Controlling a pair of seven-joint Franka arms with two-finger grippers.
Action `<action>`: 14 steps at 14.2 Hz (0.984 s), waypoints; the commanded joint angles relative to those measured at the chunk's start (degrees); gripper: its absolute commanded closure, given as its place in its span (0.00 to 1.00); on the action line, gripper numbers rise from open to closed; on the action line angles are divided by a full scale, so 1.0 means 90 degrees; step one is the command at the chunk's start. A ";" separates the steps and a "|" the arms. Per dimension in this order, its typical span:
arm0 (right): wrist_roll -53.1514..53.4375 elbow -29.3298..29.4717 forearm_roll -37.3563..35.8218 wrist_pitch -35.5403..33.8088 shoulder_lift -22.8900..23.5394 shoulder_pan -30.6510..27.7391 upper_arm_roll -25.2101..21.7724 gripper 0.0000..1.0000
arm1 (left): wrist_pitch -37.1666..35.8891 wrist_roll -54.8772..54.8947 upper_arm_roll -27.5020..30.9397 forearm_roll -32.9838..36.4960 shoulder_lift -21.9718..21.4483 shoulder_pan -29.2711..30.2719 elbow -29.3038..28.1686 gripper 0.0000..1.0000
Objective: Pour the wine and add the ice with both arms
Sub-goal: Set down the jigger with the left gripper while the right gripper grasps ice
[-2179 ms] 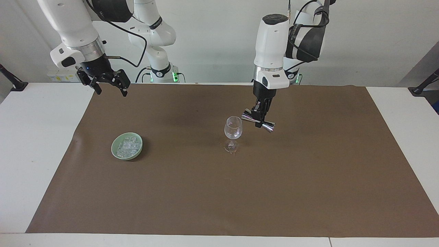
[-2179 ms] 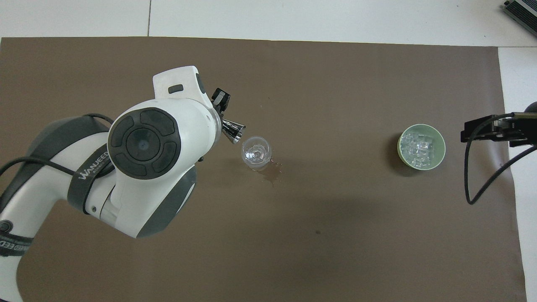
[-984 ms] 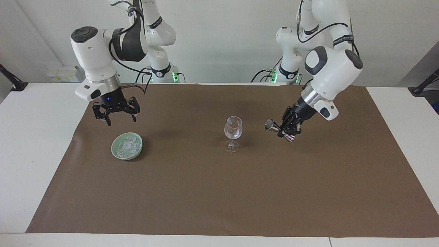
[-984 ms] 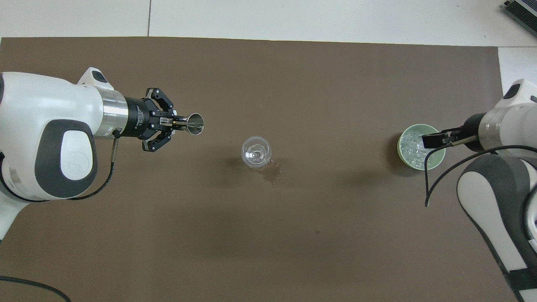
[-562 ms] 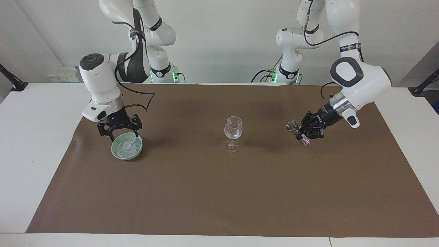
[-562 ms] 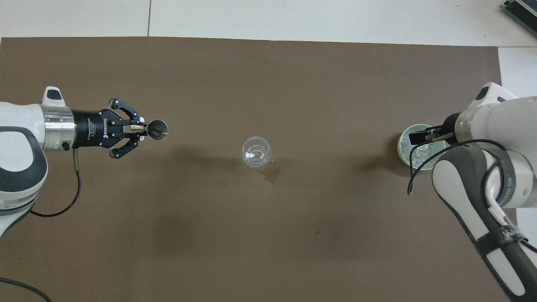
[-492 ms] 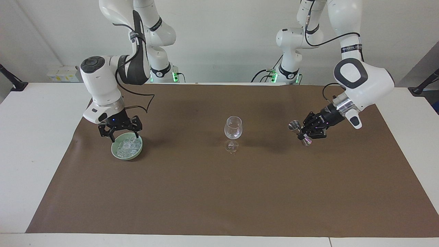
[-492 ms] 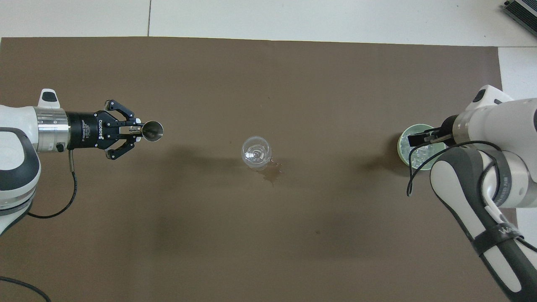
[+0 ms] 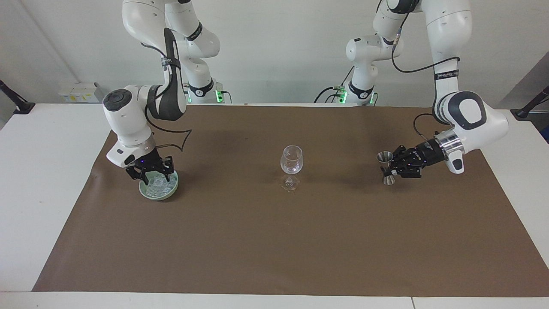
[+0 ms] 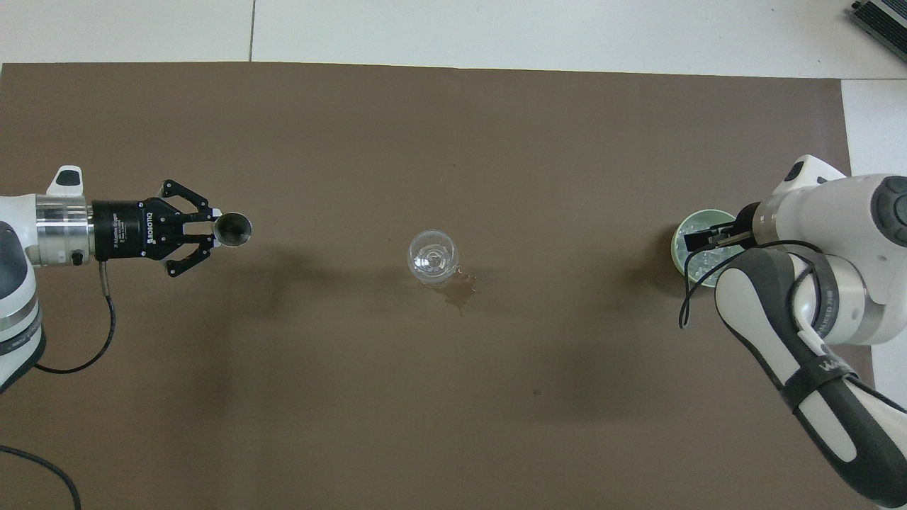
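Where the right arm reaches down, I see the right gripper (image 9: 153,176) lowered into the green bowl (image 9: 159,198) among the ice (image 9: 162,185); whether it is apart or together I cannot tell. Mid-mat stands the wine glass (image 9: 291,159), upright. Toward the left arm's end, the left gripper (image 9: 393,168) is clamped on the upright steel jigger (image 9: 386,161), low over the brown mat (image 9: 274,240).

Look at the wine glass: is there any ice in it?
No, the wine glass holds no cubes; the ice lies in the green bowl.
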 commanded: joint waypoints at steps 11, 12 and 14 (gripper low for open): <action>-0.0240 -0.0371 0.0163 0.0133 -0.0061 -0.0202 0.0050 0.40 | -0.1732 0.0054 -0.0142 -0.1377 0.1563 0.1251 0.0707 1.00; -0.0240 -0.0371 0.0163 0.0133 -0.0061 -0.0202 0.0050 0.40 | -0.1752 0.0044 -0.0142 -0.1493 0.1670 0.1338 0.0707 1.00; -0.0250 -0.0371 0.0163 0.0133 -0.0052 -0.0211 0.0040 0.41 | -0.1762 0.0044 -0.0142 -0.1514 0.1797 0.1378 0.0716 1.00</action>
